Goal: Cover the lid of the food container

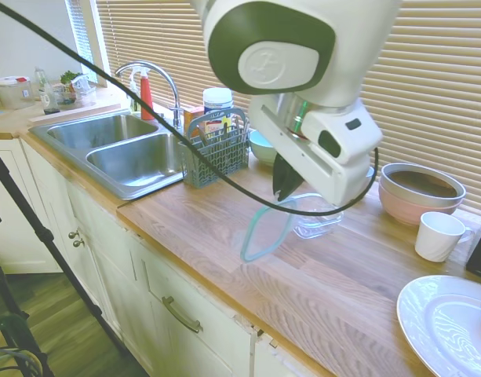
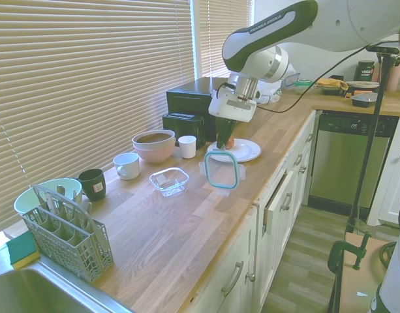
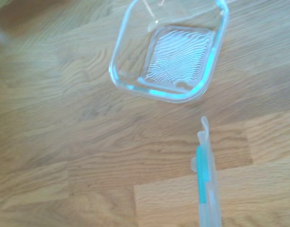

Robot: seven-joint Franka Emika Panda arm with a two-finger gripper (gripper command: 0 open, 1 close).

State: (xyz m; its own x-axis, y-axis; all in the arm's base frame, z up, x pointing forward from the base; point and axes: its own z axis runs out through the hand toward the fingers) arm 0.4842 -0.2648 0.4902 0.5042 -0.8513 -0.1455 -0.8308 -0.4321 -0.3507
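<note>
The gripper [image 2: 224, 141], clamped on the hanging lid [image 2: 222, 170], should carry it over the container [image 2: 169, 180], level it, then lower squarely.

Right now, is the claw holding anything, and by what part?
Yes. The claw holds the lid by its upper edge; the lid hangs upright above the counter, beside the food container.

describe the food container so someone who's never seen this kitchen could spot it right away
On the wooden counter under the window blinds, find the pink bowl and the white mug. The food container sits just in front of them, toward the counter's front edge. It is the only clear, shallow, square dish, empty; its neighbours are round and opaque.
</note>
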